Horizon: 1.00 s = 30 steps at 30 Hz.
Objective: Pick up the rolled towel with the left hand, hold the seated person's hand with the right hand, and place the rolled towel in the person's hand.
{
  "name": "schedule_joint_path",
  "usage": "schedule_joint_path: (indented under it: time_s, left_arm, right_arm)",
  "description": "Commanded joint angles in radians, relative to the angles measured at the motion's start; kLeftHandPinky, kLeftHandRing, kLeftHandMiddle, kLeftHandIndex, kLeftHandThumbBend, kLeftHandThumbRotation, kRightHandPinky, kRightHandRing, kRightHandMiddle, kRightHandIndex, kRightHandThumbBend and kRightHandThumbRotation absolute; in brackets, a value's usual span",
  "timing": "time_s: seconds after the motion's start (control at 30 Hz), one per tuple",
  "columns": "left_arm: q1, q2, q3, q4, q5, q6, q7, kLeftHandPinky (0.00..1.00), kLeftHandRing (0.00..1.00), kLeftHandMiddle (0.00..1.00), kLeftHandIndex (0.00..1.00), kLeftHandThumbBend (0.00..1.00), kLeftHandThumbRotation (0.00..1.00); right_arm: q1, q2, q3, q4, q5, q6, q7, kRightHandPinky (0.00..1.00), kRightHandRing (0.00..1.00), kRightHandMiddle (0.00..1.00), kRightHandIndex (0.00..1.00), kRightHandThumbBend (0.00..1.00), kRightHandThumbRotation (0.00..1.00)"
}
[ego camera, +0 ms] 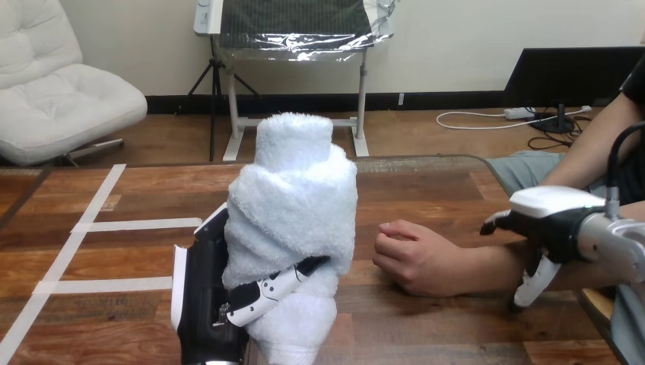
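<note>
Right up close, the left hand [201,304] has its fingers [274,287] wrapped round one rolled towel [293,205], held upright above the desk [426,190]. Just beyond, the person's hand [411,258] rests loosely fisted on the wood. The right hand [551,220] sits over the person's forearm [487,268], fingers spread wide astride it. Three white tape strips [137,224] cross the desk's left side.

From our head camera we look forward and down across the table [426,190], the towel [297,198] in our left hand [201,296] close before the lens.
</note>
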<state>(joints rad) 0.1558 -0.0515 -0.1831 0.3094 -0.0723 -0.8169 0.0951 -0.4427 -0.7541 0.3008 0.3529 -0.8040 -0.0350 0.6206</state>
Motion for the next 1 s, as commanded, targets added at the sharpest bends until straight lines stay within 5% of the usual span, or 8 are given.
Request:
schedule_joint_path:
  time_s: [0.0, 0.97]
  left_arm:
    - [-0.044, -0.077, 0.000, -0.066, -0.007, -0.030, -0.002, 0.24, 0.32, 0.40, 0.49, 0.61, 0.00]
    - [-0.033, -0.078, -0.002, -0.080, 0.008, -0.026, 0.010, 0.24, 0.32, 0.40, 0.49, 0.60, 0.00]
  right_arm:
    - [-0.083, 0.012, 0.022, 0.033, -0.006, -0.009, -0.022, 0.93, 0.95, 0.95, 0.91, 0.74, 0.21]
    - [-0.136, 0.035, 0.125, 0.154, -0.047, 0.000, -0.003, 0.90, 0.92, 0.94, 0.89, 0.69, 0.28]
